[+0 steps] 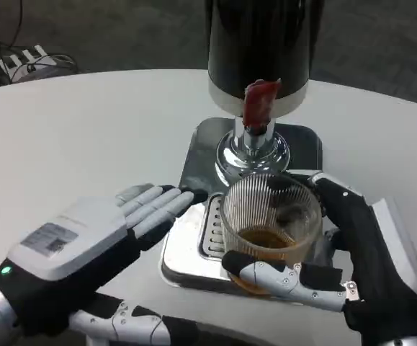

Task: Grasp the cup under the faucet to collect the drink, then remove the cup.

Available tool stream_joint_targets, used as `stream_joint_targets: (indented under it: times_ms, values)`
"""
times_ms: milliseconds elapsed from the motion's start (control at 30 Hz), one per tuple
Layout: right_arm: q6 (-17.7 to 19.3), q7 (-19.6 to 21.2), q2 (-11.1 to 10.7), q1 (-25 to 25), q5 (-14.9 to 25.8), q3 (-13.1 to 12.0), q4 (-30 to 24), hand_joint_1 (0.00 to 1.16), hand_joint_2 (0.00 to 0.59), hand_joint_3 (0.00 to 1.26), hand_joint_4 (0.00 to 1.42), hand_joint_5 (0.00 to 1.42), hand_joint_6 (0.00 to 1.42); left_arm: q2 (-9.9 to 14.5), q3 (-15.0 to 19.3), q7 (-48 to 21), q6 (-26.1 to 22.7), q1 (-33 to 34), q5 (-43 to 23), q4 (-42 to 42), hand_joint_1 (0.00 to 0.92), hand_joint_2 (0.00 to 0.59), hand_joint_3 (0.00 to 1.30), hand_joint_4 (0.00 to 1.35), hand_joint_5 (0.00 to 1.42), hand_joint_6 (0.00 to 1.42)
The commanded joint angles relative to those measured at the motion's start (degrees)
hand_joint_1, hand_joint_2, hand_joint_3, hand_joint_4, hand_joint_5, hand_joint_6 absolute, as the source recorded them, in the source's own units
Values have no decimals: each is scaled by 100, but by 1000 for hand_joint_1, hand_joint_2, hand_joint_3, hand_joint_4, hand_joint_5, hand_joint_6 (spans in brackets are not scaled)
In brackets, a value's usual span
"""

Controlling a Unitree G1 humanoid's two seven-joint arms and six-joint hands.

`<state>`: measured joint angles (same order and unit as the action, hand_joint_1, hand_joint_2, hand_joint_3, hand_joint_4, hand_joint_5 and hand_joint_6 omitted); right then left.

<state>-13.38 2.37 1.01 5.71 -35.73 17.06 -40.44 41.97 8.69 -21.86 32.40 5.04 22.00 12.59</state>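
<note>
Holding the cup point(269, 216) with my right hand point(352, 267) under the faucet point(258, 108) of the dispenser point(262, 43).

I see the ribbed clear cup held above the metal drip tray point(194, 245), directly below the red tap handle, with a little brown drink at its bottom. My right hand's fingers point(280, 277) wrap the cup from the front and from behind, so it is grasped. My left hand point(100, 245) is held in the air just beside the tray, above the white table point(86, 137), its fingers stretched out and apart, holding nothing; the fingertips reach the tray's left edge. Some cables lie on the floor beyond the table, at the top left.
</note>
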Motion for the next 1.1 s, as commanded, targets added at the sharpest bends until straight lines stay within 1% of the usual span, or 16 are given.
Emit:
stream_joint_targets:
  times_ms: [33, 167, 333, 500, 767, 800, 967, 1100]
  values:
    - [2, -110, 59, 86, -21, 115, -352, 903, 119, 863, 982, 1163, 1321, 173, 198, 80, 274, -212, -145, 19, 0, 61, 0, 0, 0, 0]
    - [38, -173, 33, 344, -58, 215, -480, 902, 119, 865, 982, 1163, 1323, 207, 354, 47, 230, -468, -137, 237, 0, 64, 0, 0, 0, 0]
    - [83, -250, 15, 574, -66, 251, -623, 902, 119, 871, 991, 1163, 1323, 122, 537, 57, 65, -920, -136, 608, 0, 67, 0, 0, 0, 0]
    - [99, -346, -27, 689, -89, 293, -736, 902, 119, 872, 993, 1163, 1323, 34, 613, 67, -35, -1270, -125, 859, 0, 68, 0, 0, 0, 0]
    - [133, -588, -239, 1043, -88, 379, -1072, 901, 119, 872, 993, 1175, 1323, -124, 726, 65, -93, -1781, -82, 1337, 0, 68, 0, 0, 0, 0]
    - [128, -636, -257, 1079, -11, 355, -1112, 901, 119, 872, 993, 1175, 1323, -133, 720, 52, -115, -1808, -105, 1377, 0, 68, 0, 0, 0, 0]
    - [138, -767, -390, 1220, 101, 255, -1302, 901, 119, 872, 993, 1164, 1323, -194, 695, 36, -163, -1869, -157, 1509, 0, 70, 0, 0, 0, 0]
    - [142, -806, -418, 1335, 119, 261, -1424, 901, 119, 872, 993, 1164, 1323, -208, 727, 17, -185, -1916, -180, 1576, 0, 69, 0, 0, 0, 0]
